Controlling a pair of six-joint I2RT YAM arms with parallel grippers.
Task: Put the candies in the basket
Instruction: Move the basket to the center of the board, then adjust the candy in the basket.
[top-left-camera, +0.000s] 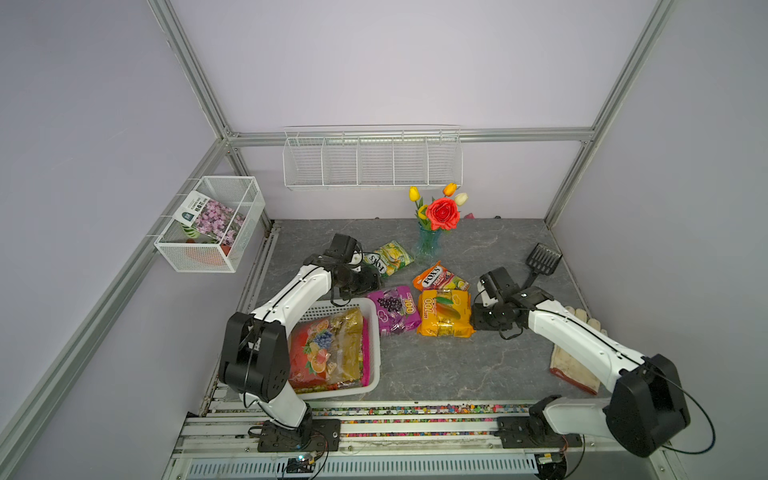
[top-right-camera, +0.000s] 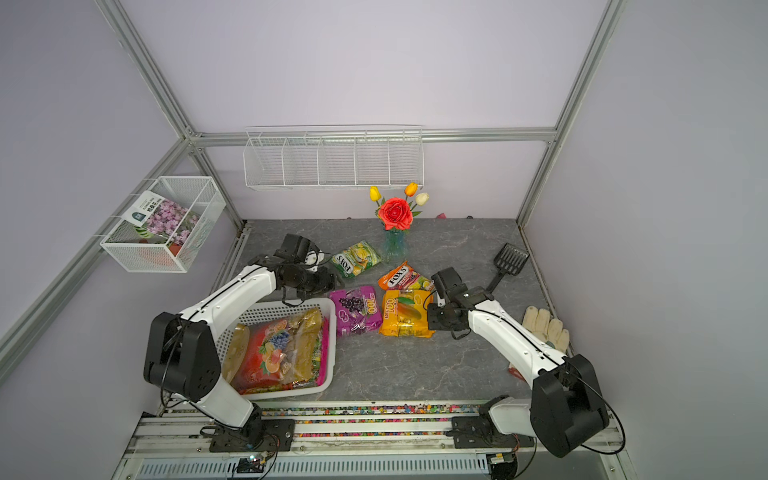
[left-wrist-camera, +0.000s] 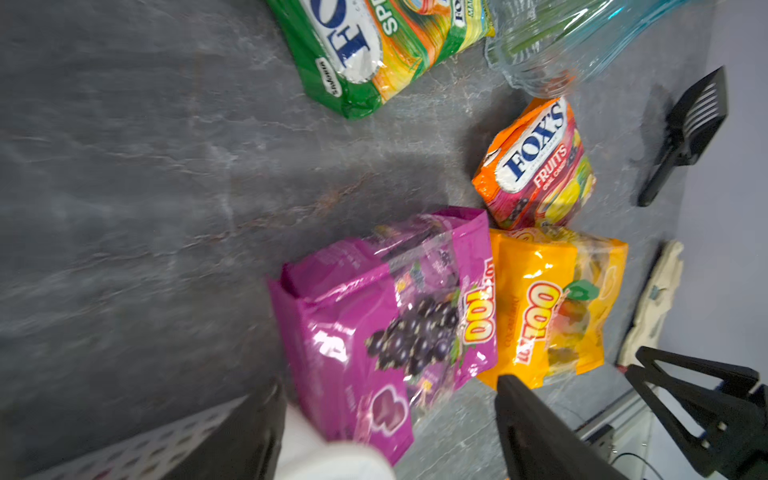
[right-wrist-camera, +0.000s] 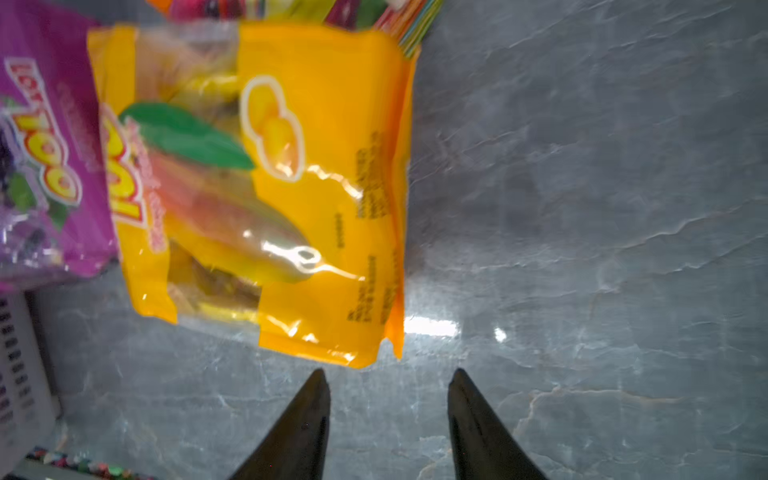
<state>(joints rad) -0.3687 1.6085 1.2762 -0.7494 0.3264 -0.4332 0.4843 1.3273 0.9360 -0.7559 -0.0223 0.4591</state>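
Right tool (right-wrist-camera: 388, 399): fingers parted with bare desk between them, holding nothing, set just short of the near edge of the orange mango bag (right-wrist-camera: 266, 187). Left tool (left-wrist-camera: 623, 415): jaws spread wide and empty, hovering near the purple grape bag (left-wrist-camera: 395, 324) and close to the far rim of the basket (top-left-camera: 376, 328) — the wrist view is blurred, so its height above the desk cannot be fixed. Task status: the gold fruit-printed bag (top-left-camera: 328, 349) lies in the basket over what appears to be the pink bag (top-left-camera: 365, 340), of which only an edge shows. Four bags are outstanding on the desk (top-left-camera: 449, 365): purple grape and orange mango side by side and touching, the orange FOX'S bag (top-left-camera: 438, 278) just behind them, the green FOX'S bag (top-left-camera: 388, 257) farther back beside the vase of flowers (top-left-camera: 428, 241). Step in hand, as judged: approach for the next pick. The next move calls for the right tool to advance onto the mango bag's edge and close without dragging the neighbouring purple bag — glossy film may slip. Surroundings: grey marbled desk, a black scoop (top-left-camera: 540, 262) and a glove (top-left-camera: 577, 353) to the right, lilac walls, a wire rack (top-left-camera: 372, 160) on the rear wall, and a wire cube basket (top-left-camera: 212, 224) on the left.
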